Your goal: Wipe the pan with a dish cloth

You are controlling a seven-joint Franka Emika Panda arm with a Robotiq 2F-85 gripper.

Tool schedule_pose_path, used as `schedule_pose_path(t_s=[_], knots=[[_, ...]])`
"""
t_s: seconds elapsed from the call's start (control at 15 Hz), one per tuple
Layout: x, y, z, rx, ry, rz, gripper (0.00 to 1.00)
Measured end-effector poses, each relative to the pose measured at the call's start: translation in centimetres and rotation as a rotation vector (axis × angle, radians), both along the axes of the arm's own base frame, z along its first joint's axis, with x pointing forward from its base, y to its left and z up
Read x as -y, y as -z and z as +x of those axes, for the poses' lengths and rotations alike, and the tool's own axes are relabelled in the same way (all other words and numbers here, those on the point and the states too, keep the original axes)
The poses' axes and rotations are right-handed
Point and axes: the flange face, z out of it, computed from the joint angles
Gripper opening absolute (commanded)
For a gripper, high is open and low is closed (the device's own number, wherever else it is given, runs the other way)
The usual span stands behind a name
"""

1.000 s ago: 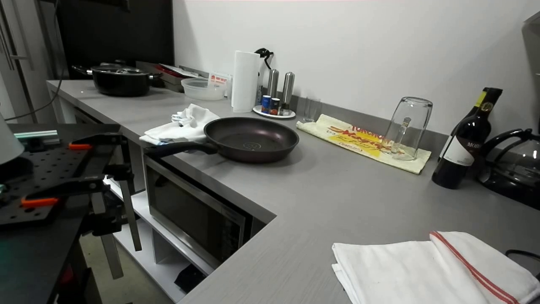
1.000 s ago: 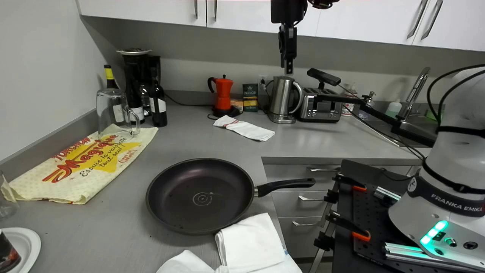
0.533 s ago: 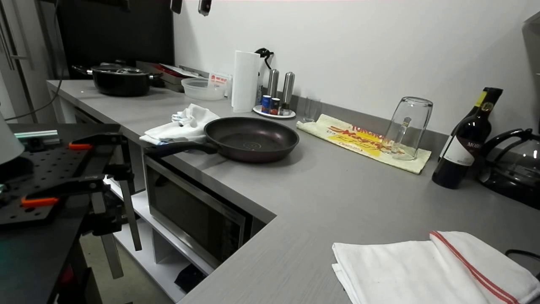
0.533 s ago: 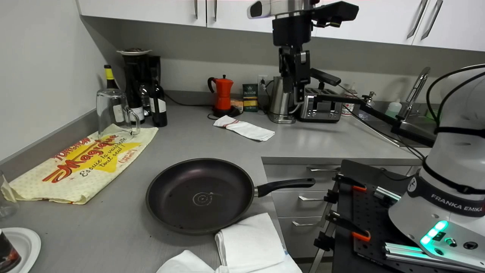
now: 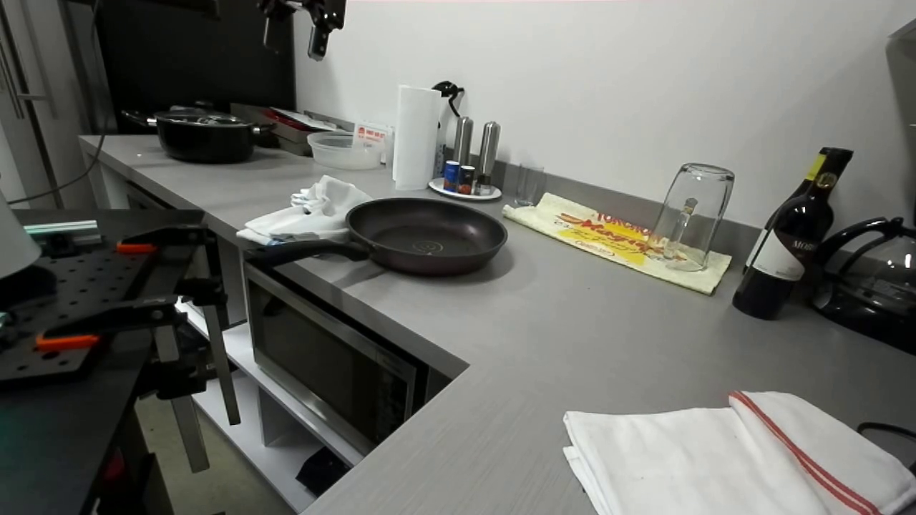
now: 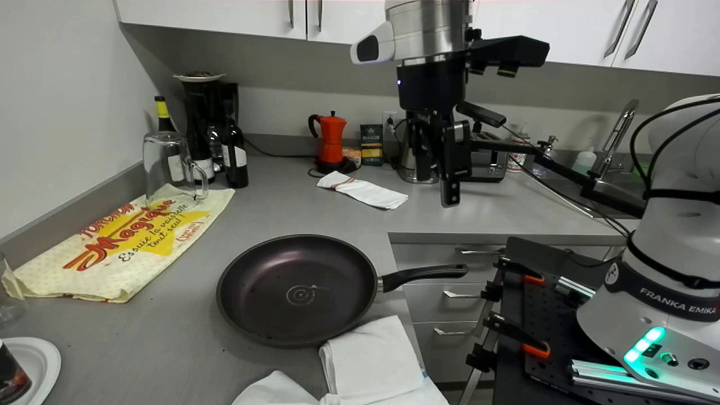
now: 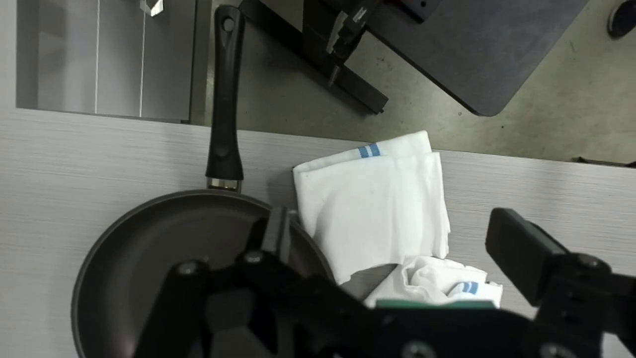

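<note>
A dark frying pan [image 5: 429, 247] with a black handle rests upright on the grey counter; it shows in both exterior views [image 6: 298, 298] and in the wrist view [image 7: 144, 263]. A white dish cloth with blue stripes [image 7: 372, 209] lies right beside the pan's rim, partly folded flat and partly crumpled. Whether it is one cloth or two I cannot tell. It also shows in both exterior views [image 5: 315, 211] [image 6: 374, 360]. My gripper [image 7: 397, 243] is open and empty, high above the cloth, its fingers spread to either side. It shows in both exterior views [image 5: 295, 41] [image 6: 438, 184].
A red-striped white cloth [image 5: 715, 458] lies farther along the counter. A yellow printed towel [image 6: 135, 242] with an upturned glass mug [image 6: 171, 169] lies by the wall. Paper towels [image 5: 417, 139] and a shaker plate [image 5: 464, 192] stand near the pan. The pan handle overhangs the counter edge.
My arm and gripper have come down from above into both exterior views. The pan and the cloths have not moved.
</note>
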Motion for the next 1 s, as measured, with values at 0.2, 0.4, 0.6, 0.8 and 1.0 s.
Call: schedule_pose_path(t_s=[0.2,0.4,0.6,0.8,1.0], knots=[[-3.0,0.9,-0.1,0.000,-0.024,0.027,1.00],[-6.5,0.7,-0.8,-0.012,-0.054,0.082,1.00],[-10.6,-0.2,-2.5,-0.022,-0.102,0.140,1.00],[-14.2,-1.1,-4.7,-0.027,-0.153,0.189,1.00],[-16.7,-0.9,-6.4,0.026,-0.206,0.226,1.00]])
